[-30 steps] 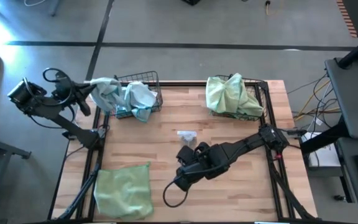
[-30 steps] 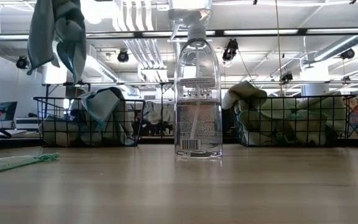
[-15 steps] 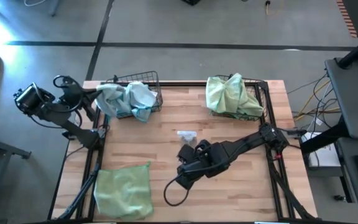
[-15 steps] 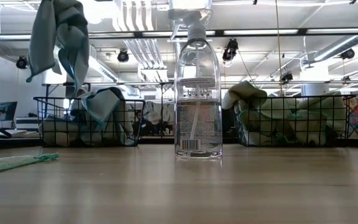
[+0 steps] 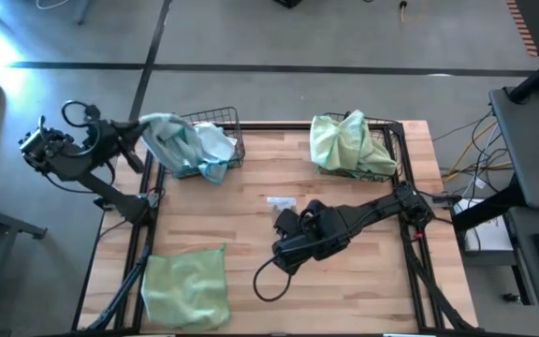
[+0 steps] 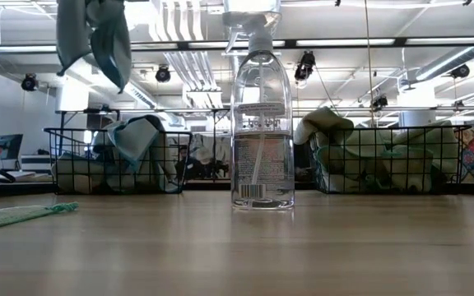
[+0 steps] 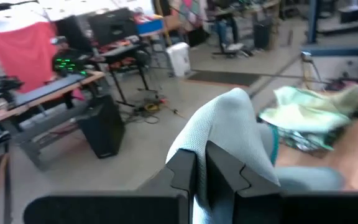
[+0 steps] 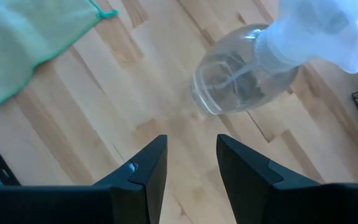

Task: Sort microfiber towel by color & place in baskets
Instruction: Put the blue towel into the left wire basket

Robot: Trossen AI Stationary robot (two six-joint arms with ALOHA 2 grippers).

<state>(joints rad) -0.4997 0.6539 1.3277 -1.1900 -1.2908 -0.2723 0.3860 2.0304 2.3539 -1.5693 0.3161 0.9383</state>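
Note:
My left gripper (image 5: 139, 129) is shut on a light blue towel (image 5: 168, 137) and carries it in the air at the left end of the left black wire basket (image 5: 221, 120), which holds more blue towels (image 5: 209, 146). In the low view this towel (image 6: 94, 36) hangs high above that basket (image 6: 118, 161). The right basket (image 5: 393, 140) is full of pale green towels (image 5: 346, 140). Another pale green towel (image 5: 185, 285) lies flat on the table's near left corner. My right gripper (image 5: 284, 218) is open, high over the table's middle, just near of a clear spray bottle (image 5: 282, 201). My left gripper pinches a bunched fold of the light blue towel (image 7: 224, 134) between its two fingers (image 7: 182, 174), reaching in from the table's left. How many layers it has, I cannot tell. The towel hangs slack below the fingers, its lower end (image 6: 115, 76) clear above the basket rim.
The clear spray bottle (image 6: 262, 115) stands upright at the table's middle, right before my right gripper's open fingers (image 8: 191, 146) in the right wrist view. Bare wooden tabletop (image 5: 372, 281) lies on the near right. A black cable (image 5: 268, 285) loops in the air from my right gripper.
My left gripper has barely moved and still holds the blue towel at the left end of the left basket; the towel stays hanging from the shut fingers. My right arm has shifted a little toward the table's right and far side, still open.

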